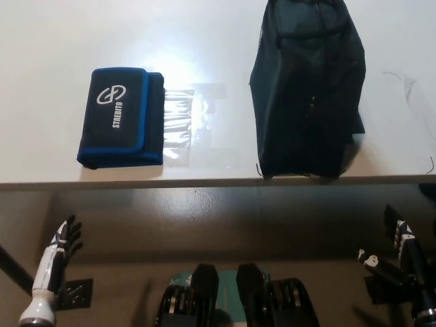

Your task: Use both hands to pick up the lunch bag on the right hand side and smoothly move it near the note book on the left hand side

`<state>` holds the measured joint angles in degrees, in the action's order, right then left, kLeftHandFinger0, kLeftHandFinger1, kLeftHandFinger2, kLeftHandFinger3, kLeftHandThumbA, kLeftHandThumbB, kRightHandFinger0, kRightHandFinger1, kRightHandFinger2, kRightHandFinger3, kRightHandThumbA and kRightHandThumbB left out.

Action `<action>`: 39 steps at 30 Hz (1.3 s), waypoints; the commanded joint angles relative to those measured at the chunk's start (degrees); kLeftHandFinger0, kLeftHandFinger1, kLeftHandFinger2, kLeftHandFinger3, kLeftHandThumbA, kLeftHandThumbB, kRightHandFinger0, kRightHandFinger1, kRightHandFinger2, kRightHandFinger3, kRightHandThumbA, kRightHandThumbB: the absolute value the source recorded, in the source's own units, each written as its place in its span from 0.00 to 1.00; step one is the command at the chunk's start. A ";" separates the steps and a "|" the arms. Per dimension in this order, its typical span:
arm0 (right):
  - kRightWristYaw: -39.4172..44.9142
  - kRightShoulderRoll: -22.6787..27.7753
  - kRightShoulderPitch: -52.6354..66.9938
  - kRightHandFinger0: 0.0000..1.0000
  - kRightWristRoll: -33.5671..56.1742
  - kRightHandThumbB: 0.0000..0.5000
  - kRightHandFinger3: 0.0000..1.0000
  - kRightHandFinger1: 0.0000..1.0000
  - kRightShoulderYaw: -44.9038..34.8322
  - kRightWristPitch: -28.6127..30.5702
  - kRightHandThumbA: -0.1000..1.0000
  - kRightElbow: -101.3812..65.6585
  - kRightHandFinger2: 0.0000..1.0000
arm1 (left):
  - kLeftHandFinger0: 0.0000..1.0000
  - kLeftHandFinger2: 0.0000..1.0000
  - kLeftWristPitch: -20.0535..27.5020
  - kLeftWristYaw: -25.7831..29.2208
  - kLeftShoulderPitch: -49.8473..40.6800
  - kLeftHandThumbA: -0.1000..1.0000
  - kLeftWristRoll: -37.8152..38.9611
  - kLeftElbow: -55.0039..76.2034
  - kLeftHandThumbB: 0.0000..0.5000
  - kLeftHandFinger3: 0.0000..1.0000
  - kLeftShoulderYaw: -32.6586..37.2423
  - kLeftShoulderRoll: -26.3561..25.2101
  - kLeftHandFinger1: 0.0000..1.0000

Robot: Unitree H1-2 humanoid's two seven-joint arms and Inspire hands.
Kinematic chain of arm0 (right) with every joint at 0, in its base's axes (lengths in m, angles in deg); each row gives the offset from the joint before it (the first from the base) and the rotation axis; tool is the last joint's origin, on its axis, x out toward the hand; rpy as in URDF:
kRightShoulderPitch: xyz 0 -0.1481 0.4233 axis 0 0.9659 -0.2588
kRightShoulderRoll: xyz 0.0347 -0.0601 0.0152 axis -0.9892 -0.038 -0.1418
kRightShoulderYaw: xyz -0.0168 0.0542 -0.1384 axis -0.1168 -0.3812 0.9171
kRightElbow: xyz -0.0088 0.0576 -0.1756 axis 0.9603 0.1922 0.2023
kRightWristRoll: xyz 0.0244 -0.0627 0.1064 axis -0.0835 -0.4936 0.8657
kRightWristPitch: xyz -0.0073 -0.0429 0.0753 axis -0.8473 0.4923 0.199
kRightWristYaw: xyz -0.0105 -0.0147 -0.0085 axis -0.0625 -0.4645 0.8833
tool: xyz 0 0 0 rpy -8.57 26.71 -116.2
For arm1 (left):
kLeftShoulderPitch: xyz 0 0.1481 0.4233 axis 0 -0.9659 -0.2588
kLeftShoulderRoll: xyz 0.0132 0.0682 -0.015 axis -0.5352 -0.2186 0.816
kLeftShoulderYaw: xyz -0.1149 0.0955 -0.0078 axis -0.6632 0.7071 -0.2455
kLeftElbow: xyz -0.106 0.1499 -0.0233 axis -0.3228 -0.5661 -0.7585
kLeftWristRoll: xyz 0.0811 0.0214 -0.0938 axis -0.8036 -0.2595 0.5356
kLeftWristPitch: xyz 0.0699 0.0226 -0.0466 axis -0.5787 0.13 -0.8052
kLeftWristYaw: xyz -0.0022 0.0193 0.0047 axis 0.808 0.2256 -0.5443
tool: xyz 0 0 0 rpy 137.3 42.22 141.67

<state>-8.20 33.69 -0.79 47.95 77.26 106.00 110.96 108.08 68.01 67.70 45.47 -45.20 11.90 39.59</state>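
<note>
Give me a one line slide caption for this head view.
Before the lift: black lunch bag and blue-edged notebook on the white table, both hands, left hand, right hand, low.

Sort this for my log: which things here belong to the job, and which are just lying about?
Job: black lunch bag, blue-edged notebook, left hand, right hand, both hanging below the table edge.
Lying about: clear plastic sheet beside the notebook.

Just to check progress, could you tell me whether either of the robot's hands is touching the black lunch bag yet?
No: the left hand and right hand both hang below the table edge, apart from the lunch bag.
</note>
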 commanded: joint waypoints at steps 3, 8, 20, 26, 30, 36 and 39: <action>3.53 1.97 -1.78 1.00 2.84 0.44 1.00 1.00 -0.74 6.75 1.00 -0.54 1.00 | 1.00 1.00 6.71 -1.85 1.85 1.00 0.01 0.31 0.66 1.00 0.22 -2.70 1.00; 3.62 2.45 -1.07 1.00 2.08 0.46 1.00 1.00 -0.68 6.92 1.00 -1.59 1.00 | 1.00 1.00 6.82 -1.50 1.41 1.00 -2.22 1.30 0.69 1.00 1.21 -3.75 1.00; 3.70 3.04 0.80 1.00 1.63 0.50 1.00 1.00 -0.96 8.63 1.00 -4.04 1.00 | 1.00 1.00 3.94 -2.53 -0.88 1.00 -2.98 7.27 0.67 1.00 2.22 -4.89 1.00; 4.43 3.11 1.93 1.00 2.19 0.52 1.00 1.00 -0.85 8.38 1.00 -6.22 1.00 | 1.00 1.00 4.90 -3.56 -2.30 1.00 -1.45 9.61 0.59 1.00 1.93 -4.88 1.00; 3.95 2.95 3.58 1.00 1.63 0.54 1.00 1.00 -1.06 8.33 1.00 -8.50 1.00 | 1.00 1.00 6.27 -4.45 -4.58 1.00 -0.51 12.61 0.71 1.00 1.89 -4.51 1.00; 3.01 2.57 5.60 1.00 0.82 0.51 1.00 1.00 -1.78 8.64 1.00 -11.36 1.00 | 1.00 1.00 3.44 -4.93 -8.39 1.00 -0.66 22.01 0.77 1.00 2.41 -3.71 1.00; 2.71 2.36 6.63 1.00 0.79 0.52 1.00 1.00 -2.21 8.64 1.00 -13.33 1.00 | 1.00 1.00 3.57 -5.02 -10.09 1.00 -0.43 27.24 0.72 1.00 2.62 -3.31 1.00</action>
<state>-4.79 35.56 5.14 48.73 76.31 110.85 101.56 111.48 63.81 58.94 44.18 -25.22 14.49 36.68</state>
